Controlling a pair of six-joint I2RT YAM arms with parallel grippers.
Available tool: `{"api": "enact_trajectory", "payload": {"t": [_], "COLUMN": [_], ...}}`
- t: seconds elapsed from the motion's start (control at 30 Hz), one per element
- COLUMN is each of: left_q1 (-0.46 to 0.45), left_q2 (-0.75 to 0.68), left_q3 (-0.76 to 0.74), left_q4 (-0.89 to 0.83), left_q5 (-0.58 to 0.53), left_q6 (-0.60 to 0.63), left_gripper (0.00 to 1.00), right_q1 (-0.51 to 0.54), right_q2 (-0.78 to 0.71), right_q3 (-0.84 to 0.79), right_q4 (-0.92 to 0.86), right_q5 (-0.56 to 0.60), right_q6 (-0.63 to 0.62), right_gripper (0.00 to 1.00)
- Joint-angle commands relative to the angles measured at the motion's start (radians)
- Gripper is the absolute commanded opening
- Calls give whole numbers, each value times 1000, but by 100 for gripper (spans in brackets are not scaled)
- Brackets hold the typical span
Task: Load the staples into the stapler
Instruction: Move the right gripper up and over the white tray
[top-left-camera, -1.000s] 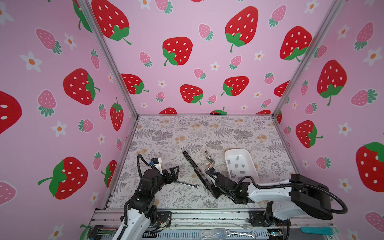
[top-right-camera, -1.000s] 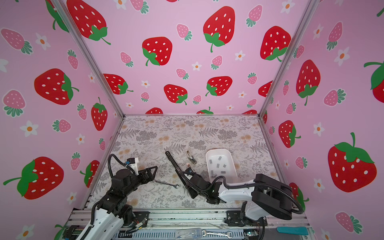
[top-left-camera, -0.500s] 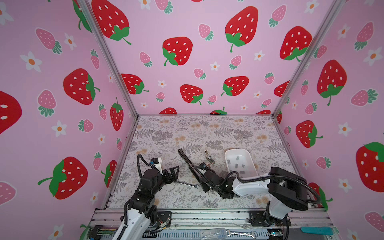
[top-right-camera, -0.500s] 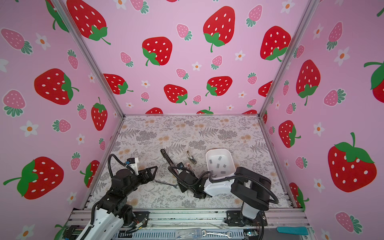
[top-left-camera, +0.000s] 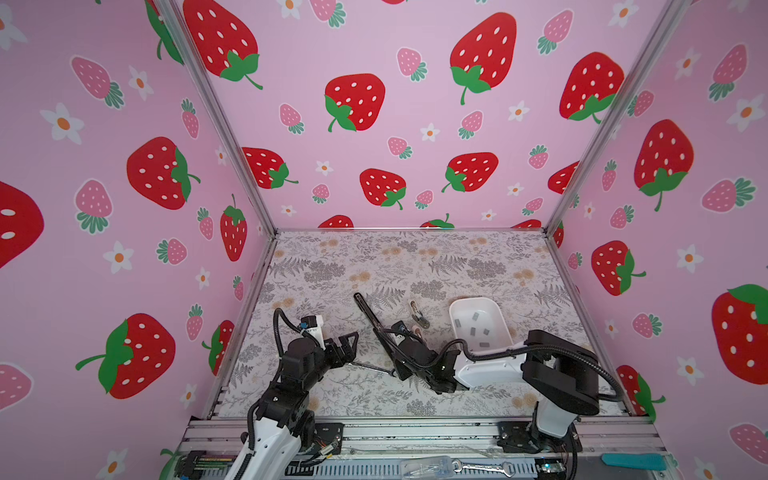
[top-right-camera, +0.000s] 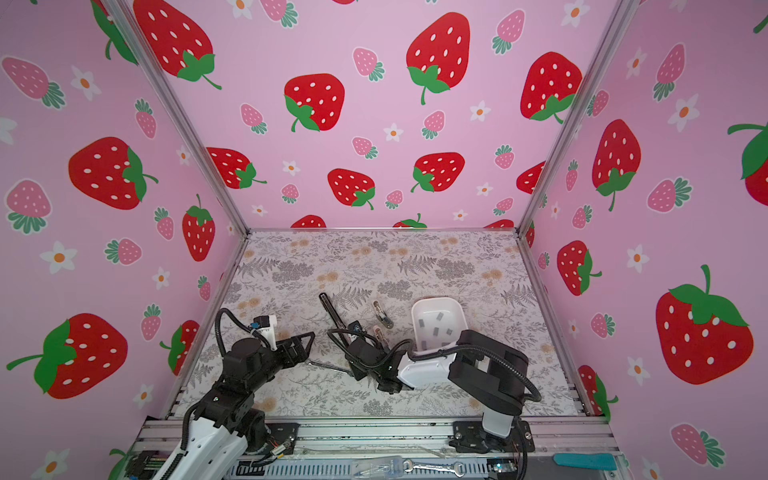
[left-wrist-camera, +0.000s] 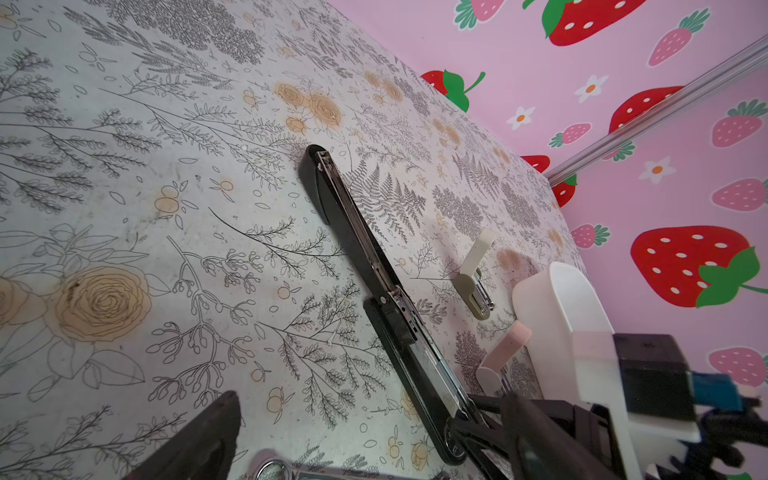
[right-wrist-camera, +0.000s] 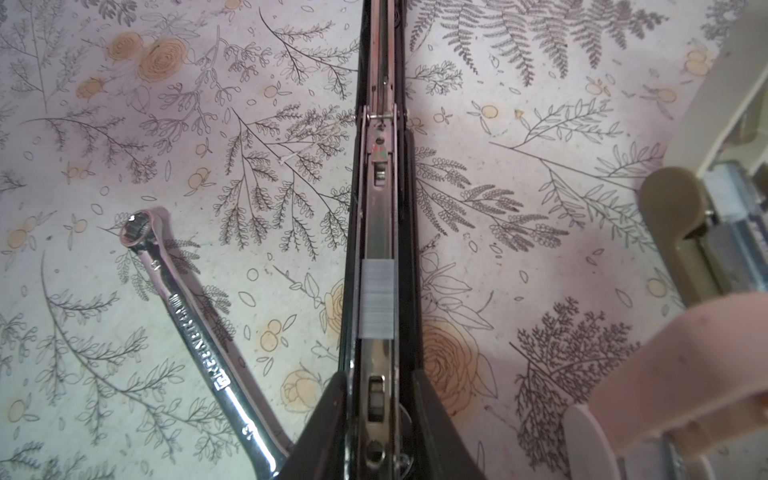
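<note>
The wrench (right-wrist-camera: 195, 328) bears engraved lettering, too blurred to read.

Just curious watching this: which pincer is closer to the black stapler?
Right. The right pincer straddles the stapler's near end; the left pincer hangs apart, leftward in both top views.

one stapler (left-wrist-camera: 359, 232), two tiny staplers (left-wrist-camera: 473, 270), one tray (left-wrist-camera: 552, 316), six staples (top-left-camera: 472, 331), two wrenches (right-wrist-camera: 187, 307).

Closed in on three sides by pink walls (top-left-camera: 374, 41) printed with red and pink strawberries and small white flowers. Joined at the back corners by silver aluminium posts (top-left-camera: 228, 137). Below, a pale work surface (top-left-camera: 415, 257) patterned with grey ferns and tan roses, faintly stained. Bounded at the near edge by a slotted metal rail (top-left-camera: 415, 434). Lit evenly and softly; weak shadows only.
</note>
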Motion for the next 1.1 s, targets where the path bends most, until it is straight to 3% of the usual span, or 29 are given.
{"api": "enact_trajectory", "payload": {"t": [0.0,0.17,0.3,0.4,0.53,0.77,0.93,1.07], "left_q1": [1,2,1,3,3,9,27,33], "left_q2": [7,68,176,295,454,594,638,707], "left_q3": [14,29,31,44,116,166,96,110], "left_q4": [34,172,309,406,452,469,670,697], "left_q5": [-3,5,-31,-104,-137,-246,-194,-204], "left_q6": [-32,-44,56,154,213,298,313,300], "left_gripper": [99,99,99,99,99,99,99,99], "right_q1": [4,-4,-67,-165,-378,-609,-656,-663], "right_q2": [-89,-245,-385,-489,-565,-462,-386,-331], "right_q3": [25,8,-11,-31,-50,-22,-59,-85], "right_q4": [-54,-151,-258,-328,-388,-442,-409,-420], "right_q5": [30,143,231,242,160,-45,-97,-100], "right_q6": [-1,-23,-20,-20,-39,-19,19,63], "right_gripper": [32,36,38,37,34,25,26,26]}}
